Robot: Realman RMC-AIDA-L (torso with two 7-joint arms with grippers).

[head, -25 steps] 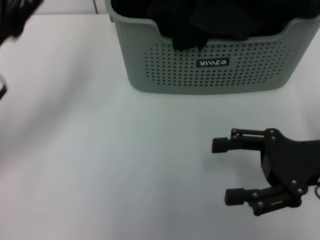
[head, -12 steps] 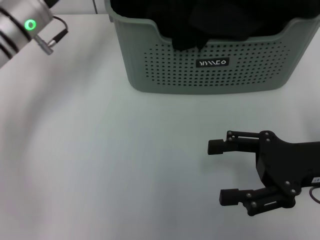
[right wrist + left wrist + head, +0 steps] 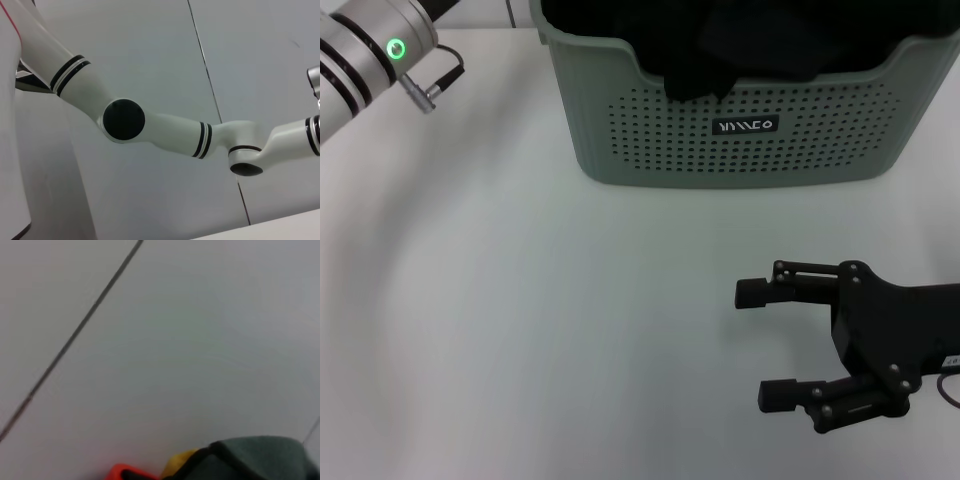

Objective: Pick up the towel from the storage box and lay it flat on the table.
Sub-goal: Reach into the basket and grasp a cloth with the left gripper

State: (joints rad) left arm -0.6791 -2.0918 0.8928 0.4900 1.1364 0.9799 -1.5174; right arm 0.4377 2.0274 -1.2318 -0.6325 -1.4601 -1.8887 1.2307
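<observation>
Nearest, at the right, the right gripper (image 3: 752,345) hovers low over the white table (image 3: 520,330), its two black fingers spread wide apart and grasping nothing. Farther back, right of centre, the sage-green storage box (image 3: 650,130) stands on the table, its black label facing near. The towel (image 3: 740,50) lies bunched inside, a dark fold draped over the dipped front rim. At the far left, the left arm (image 3: 360,60) shows a green light; whether its gripper is open or clenched cannot be told
</observation>
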